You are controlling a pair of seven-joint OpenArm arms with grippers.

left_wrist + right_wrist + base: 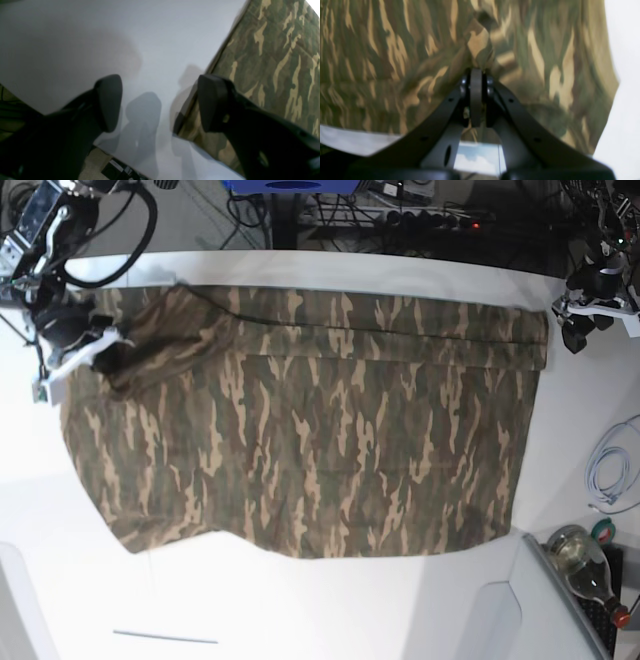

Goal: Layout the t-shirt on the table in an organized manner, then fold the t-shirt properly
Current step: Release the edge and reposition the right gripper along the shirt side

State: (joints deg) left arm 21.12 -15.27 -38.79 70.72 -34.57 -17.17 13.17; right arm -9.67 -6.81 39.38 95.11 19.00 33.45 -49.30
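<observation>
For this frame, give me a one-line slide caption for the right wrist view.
Right hand shut, pinching a raised fold of the camouflage t-shirt above the white table.

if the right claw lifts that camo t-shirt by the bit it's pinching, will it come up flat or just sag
Probably sag: the t-shirt bunches into folds where the right claw pinches it. It looks thin and light, lying flat on the table. The far side would likely drag, since the left claw is open beside the hem, holding nothing.

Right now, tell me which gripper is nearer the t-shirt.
Right. The right gripper is shut on the t-shirt; the left gripper hangs open beside its edge.
</observation>
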